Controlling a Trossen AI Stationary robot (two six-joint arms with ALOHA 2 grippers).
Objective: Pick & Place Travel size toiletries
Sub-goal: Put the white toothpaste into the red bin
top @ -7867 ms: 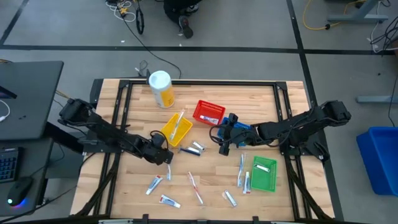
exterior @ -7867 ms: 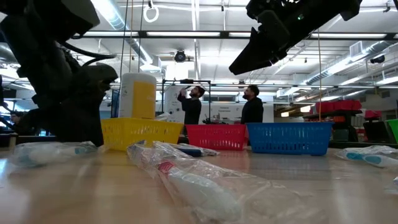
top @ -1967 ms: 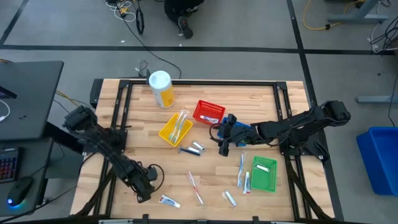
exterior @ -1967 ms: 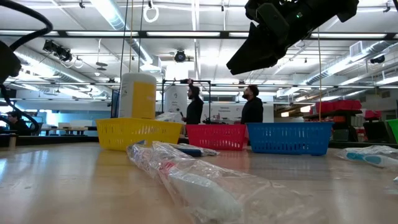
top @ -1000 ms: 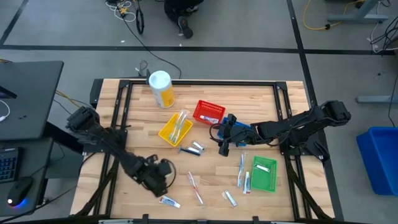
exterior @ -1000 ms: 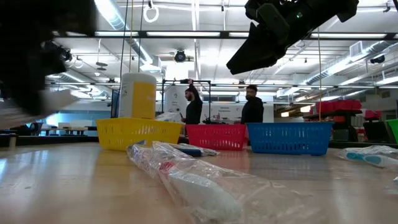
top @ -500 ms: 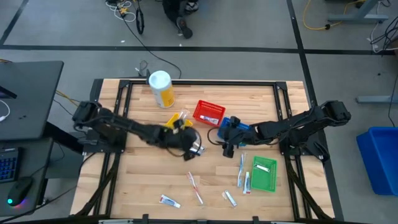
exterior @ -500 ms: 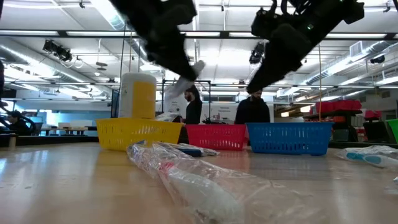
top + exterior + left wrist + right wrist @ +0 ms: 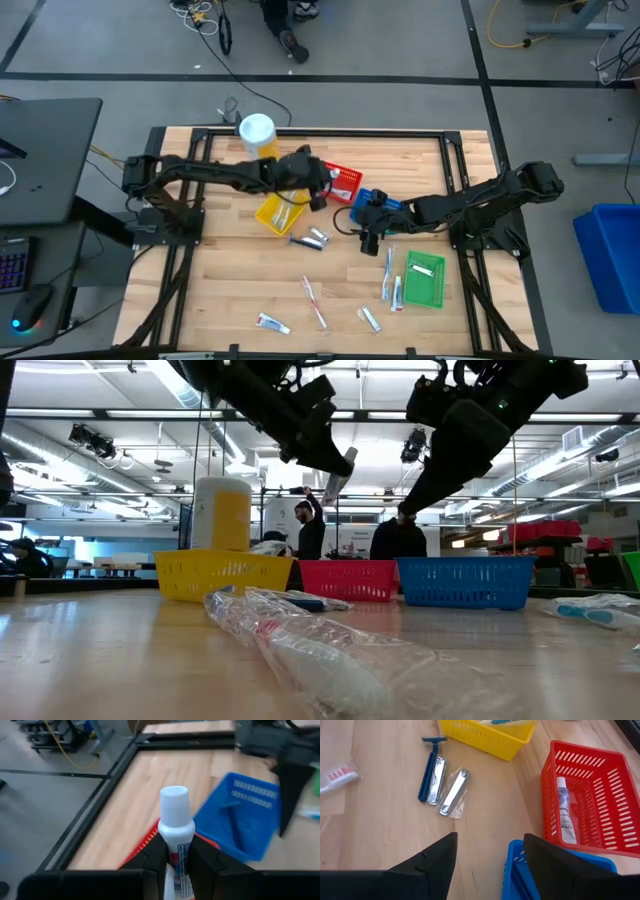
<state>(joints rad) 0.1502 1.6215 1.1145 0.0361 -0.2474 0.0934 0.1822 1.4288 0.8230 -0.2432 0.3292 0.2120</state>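
Note:
My left gripper [image 9: 320, 192] hangs above the left rim of the red basket [image 9: 342, 181], shut on a small white tube [image 9: 175, 827] with a ribbed white cap. The low view shows this tube [image 9: 336, 478] high above the baskets. My right gripper [image 9: 490, 855] stands open with nothing between its fingers, over the left edge of the blue basket [image 9: 388, 206]. The red basket [image 9: 590, 800] holds one tube [image 9: 565, 810]. More toiletries lie loose on the table: a razor [image 9: 429, 767], wrapped clippers [image 9: 454, 791], toothbrushes [image 9: 388, 274] and tubes [image 9: 272, 323]. My left gripper pinches the tube's body just below the cap's collar [image 9: 176, 851] between its two fingers [image 9: 155, 861]. The capped end sticks out past the fingertips. The tube is lifted clear, tilted, above the red basket.
A yellow basket [image 9: 280, 212] with toothbrushes stands left of the red one, and a green basket [image 9: 425, 280] at the near right. A tall white-and-yellow canister [image 9: 258, 140] stands at the far edge. People show in the room behind the table [image 9: 310, 530].
My left gripper has carried the tube up from the near left of the table, toward the far and right, past the yellow basket to above the red basket. The tube has come into the hold. My right gripper has shifted slightly over the blue basket.

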